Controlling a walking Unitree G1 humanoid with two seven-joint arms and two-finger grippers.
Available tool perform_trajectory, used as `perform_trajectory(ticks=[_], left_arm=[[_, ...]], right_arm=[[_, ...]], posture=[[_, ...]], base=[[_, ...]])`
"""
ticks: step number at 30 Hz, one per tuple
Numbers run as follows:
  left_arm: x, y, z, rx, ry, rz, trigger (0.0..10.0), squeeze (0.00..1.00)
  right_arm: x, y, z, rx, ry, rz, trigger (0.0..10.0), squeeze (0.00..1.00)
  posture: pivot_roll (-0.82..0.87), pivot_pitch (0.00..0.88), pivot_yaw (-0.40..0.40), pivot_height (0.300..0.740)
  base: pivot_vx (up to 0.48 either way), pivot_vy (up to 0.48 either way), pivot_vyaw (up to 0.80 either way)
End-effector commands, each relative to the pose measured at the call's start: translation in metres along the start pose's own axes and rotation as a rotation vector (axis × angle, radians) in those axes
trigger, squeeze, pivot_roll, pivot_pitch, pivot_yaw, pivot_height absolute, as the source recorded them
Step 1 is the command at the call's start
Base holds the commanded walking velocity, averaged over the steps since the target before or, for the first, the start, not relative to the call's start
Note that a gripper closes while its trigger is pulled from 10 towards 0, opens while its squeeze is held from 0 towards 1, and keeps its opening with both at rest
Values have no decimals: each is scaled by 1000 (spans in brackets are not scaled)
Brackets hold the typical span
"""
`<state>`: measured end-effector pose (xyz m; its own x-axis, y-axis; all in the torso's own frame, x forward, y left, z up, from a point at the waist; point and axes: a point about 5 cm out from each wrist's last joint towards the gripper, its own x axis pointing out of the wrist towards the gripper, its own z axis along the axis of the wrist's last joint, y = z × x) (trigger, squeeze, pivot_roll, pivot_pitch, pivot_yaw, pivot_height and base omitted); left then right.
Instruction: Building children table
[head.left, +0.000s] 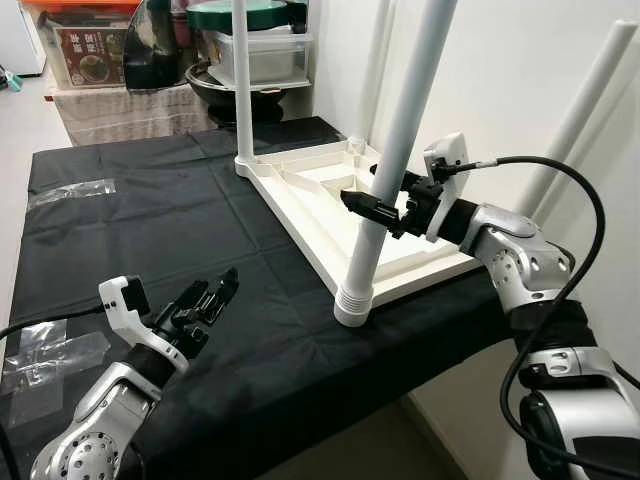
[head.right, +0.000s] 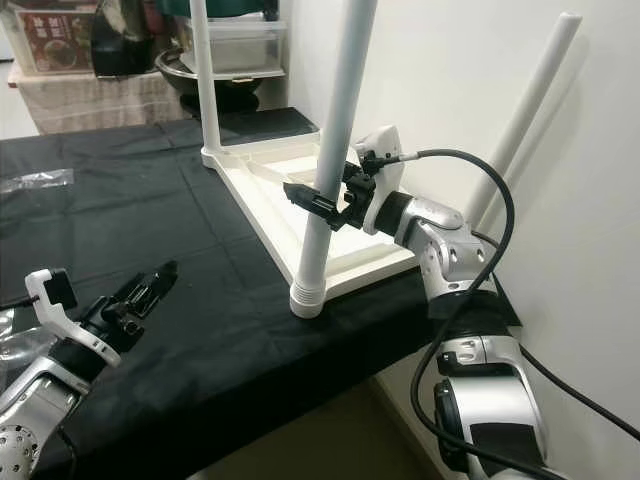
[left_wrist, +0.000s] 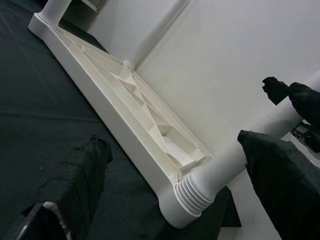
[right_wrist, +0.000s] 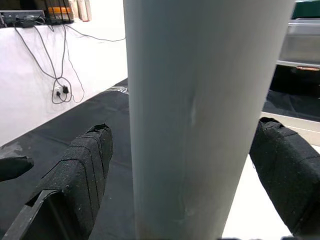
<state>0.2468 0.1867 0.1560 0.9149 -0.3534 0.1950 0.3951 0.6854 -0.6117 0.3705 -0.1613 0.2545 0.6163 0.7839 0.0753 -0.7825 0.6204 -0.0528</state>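
A white children's table top (head.left: 322, 188) lies upside down on the black cloth (head.left: 150, 220). Four white legs stand up from it: a near one (head.left: 388, 170) with a ribbed base (head.left: 353, 300), a far one (head.left: 243, 90), one at the back by the wall (head.left: 376, 60), and one at the right. My right gripper (head.left: 378, 202) is open, its fingers either side of the near leg (right_wrist: 195, 100) with gaps showing. My left gripper (head.left: 205, 298) is open low over the cloth at the front left, pointing toward the near leg's base (left_wrist: 192, 192).
The table's fourth leg (head.left: 585, 105) stands by the wall at the right. Boxes, a dark pot and a plastic container (head.left: 255, 50) crowd the back. Clear plastic wrap (head.left: 70, 192) lies on the cloth's left. The table's front edge runs close below the near leg.
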Motion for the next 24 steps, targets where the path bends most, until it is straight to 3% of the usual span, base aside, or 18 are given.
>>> perform_trajectory(ticks=[1,20,23,24], left_arm=[[-2,1,-4,-3,17,6,10000,0],[-3,0,-5,-9,19,1,10000,0],[-4,-1,-5,-9,18,2,10000,0],[-4,0,-5,-9,19,3,10000,0]], right_arm=[[3,0,0,-6,2,14,10000,0],[12,0,4,0,-19,94,10000,0],[12,0,3,-2,-17,103,9765,0],[12,-1,4,-2,-21,103,8980,0]], posture=[[56,0,-94,740],[61,0,-104,740],[64,0,-106,740],[64,0,-106,740]], base=[[0,0,0],[0,0,0],[0,0,0],[0,0,0]])
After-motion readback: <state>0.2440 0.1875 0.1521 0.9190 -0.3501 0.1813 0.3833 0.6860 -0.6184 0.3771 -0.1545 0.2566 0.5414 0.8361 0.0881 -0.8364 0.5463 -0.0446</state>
